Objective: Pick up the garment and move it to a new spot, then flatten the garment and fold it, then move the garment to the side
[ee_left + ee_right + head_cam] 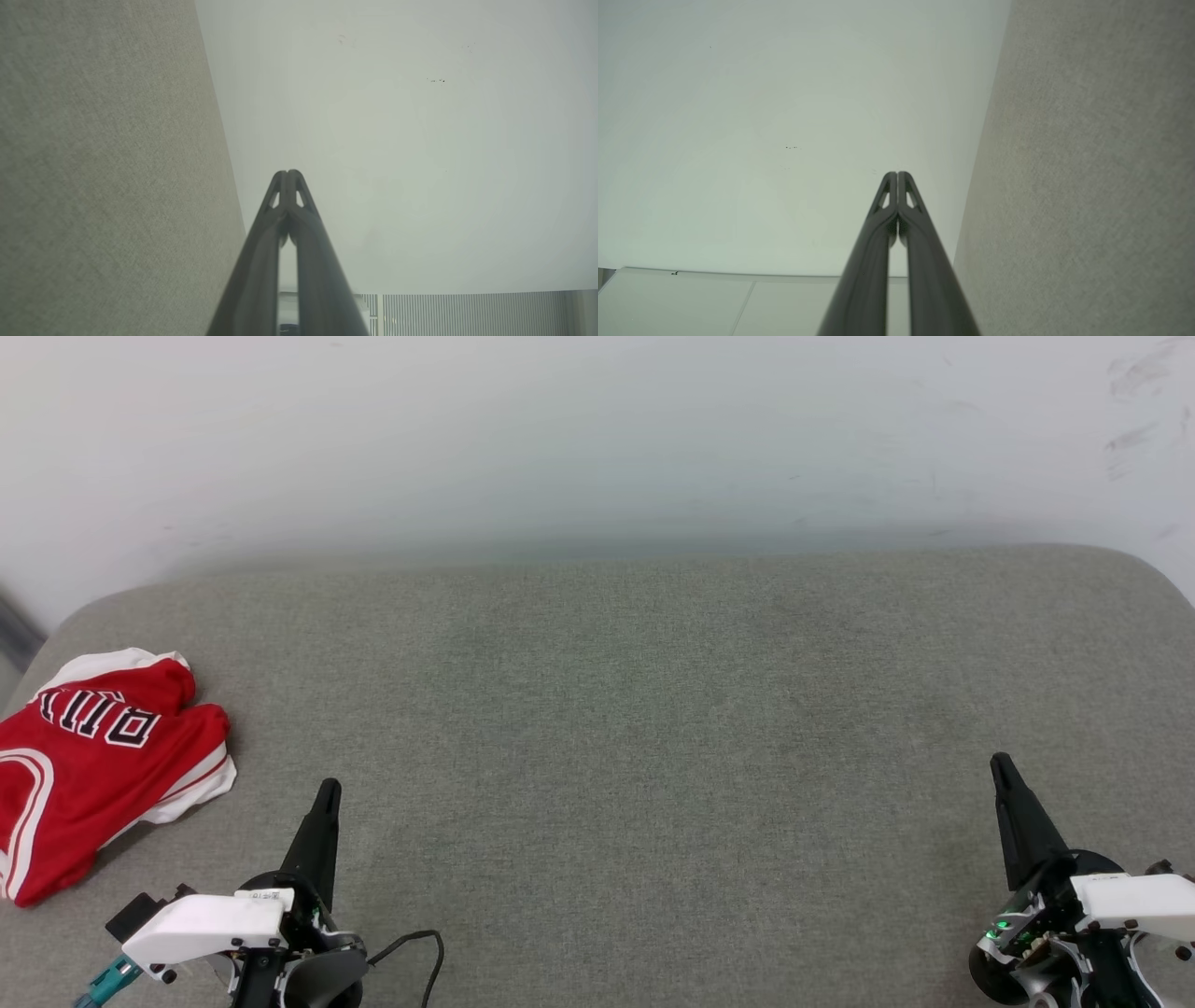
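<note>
The garment lay bunched, lettering up, at the left edge of the grey padded worktop. The left gripper stood near it, not touching, jaws pressed together and empty. The right gripper, well apart on the right, was likewise closed on nothing.

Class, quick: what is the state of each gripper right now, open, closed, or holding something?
Left gripper: closed, holding nothing.
Right gripper: closed, holding nothing.
</note>
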Robot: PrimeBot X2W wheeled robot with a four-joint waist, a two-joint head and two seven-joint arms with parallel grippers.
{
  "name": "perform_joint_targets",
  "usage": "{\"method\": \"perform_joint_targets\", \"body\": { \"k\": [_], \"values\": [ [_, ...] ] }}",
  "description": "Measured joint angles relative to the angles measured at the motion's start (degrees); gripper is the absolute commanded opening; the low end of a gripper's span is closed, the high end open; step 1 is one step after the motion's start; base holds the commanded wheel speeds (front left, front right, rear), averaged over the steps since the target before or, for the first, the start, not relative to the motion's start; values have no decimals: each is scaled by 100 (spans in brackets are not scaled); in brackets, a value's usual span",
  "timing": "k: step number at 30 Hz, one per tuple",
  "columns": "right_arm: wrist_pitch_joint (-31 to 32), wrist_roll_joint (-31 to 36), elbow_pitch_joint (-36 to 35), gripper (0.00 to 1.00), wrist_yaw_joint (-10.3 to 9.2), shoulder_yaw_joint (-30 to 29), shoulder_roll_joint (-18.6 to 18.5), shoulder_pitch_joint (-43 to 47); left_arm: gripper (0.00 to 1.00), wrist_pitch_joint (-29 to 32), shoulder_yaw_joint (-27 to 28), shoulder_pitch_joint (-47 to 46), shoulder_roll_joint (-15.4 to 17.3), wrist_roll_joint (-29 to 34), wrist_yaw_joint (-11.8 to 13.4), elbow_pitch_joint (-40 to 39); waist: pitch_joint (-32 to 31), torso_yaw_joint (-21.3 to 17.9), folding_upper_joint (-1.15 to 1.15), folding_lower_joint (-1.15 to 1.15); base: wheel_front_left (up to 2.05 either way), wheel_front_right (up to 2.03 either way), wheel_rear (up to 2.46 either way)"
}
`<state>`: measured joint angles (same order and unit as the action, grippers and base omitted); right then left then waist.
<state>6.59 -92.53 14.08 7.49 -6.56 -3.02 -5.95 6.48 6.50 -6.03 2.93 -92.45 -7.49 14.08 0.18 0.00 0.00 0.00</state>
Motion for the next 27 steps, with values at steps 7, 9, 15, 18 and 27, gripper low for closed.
{"method": "perform_joint_targets", "body": {
  "k": [7,9,15,18,27],
  "values": [
    [0,0,0,0,0,0,0,0,0,0,0,0,0,0,0,0,0,0,0,0,0,0,0],
    [0,0,0,0,0,0,0,0,0,0,0,0,0,0,0,0,0,0,0,0,0,0,0],
    [0,0,0,0,0,0,0,0,0,0,0,-1,0,0,0,0,0,0,0,0,0,0,0],
    [0,0,0,0,0,1,0,0,0,0,0,-1,0,0,0,0,0,0,0,0,0,0,0],
    [0,-1,18,100,1,1,0,11,100,-2,-5,9,-2,0,0,21,0,0,0,0,0,0,0]
  ]
}}
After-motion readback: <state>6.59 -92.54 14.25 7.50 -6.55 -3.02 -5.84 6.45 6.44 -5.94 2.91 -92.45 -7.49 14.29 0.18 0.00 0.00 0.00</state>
